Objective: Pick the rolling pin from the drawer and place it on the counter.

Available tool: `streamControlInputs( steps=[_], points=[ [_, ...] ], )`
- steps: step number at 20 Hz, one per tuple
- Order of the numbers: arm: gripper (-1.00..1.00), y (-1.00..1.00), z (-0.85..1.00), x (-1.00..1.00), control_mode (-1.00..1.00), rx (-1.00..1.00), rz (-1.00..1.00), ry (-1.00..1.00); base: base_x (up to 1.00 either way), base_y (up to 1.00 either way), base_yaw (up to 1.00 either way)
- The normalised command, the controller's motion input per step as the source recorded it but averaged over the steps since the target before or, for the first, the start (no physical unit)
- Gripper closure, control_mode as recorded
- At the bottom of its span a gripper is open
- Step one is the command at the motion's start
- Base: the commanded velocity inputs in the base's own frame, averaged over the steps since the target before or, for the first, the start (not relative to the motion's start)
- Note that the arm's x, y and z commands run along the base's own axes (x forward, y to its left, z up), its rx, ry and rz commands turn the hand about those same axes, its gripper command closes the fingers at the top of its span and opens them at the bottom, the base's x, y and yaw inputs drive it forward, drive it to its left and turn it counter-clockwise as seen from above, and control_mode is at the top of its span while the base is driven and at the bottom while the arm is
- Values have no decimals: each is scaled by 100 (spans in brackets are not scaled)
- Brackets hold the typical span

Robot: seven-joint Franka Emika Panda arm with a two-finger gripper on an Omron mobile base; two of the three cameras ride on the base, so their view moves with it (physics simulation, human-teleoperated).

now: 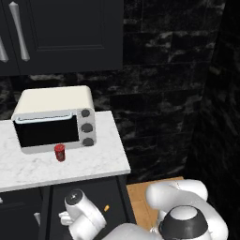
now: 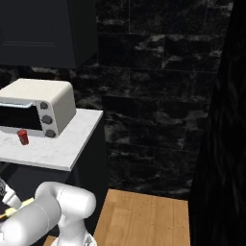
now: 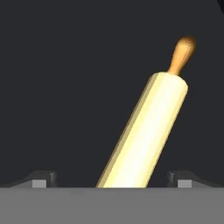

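Note:
The rolling pin [image 3: 148,127], pale yellow with an orange-tan handle at its far end, lies slantwise on the dark floor of the drawer [image 3: 65,87]. My gripper [image 3: 113,179] is open directly over it, with one fingertip on each side of the pin's near part and gaps between. In the left base view the arm reaches down into the open drawer [image 1: 115,192] below the counter [image 1: 93,164], and the pin's orange handle tip [image 1: 106,207] peeks out beside the wrist. A pale strip of the pin [image 2: 21,203] shows in the right base view.
A cream toaster oven [image 1: 54,119] stands on the marble counter with a small red can [image 1: 59,152] in front of it. Black upper cabinets with silver handles [image 1: 18,30] hang above. A black stone wall [image 1: 164,93] rises at the right over wooden floor [image 2: 139,216].

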Motion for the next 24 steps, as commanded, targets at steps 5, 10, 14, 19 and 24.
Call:
streamControlInputs(
  steps=[5, 10, 14, 19, 24],
  points=[
    [-100, -5, -33, 9, -100, 0, 0, 0, 0, 0, 0],
    [-100, 3, -28, 24, -100, 0, 0, 0, 0, 0, 0],
    [-100, 0, -45, 22, -100, 0, 0, 0, 0, 0, 0],
    [100, 7, -84, -1, -100, -1, 0, -1, 0, 0, 0],
    [100, 0, 1, -82, -100, 0, 4, -6, 0, 0, 0]
  ],
)
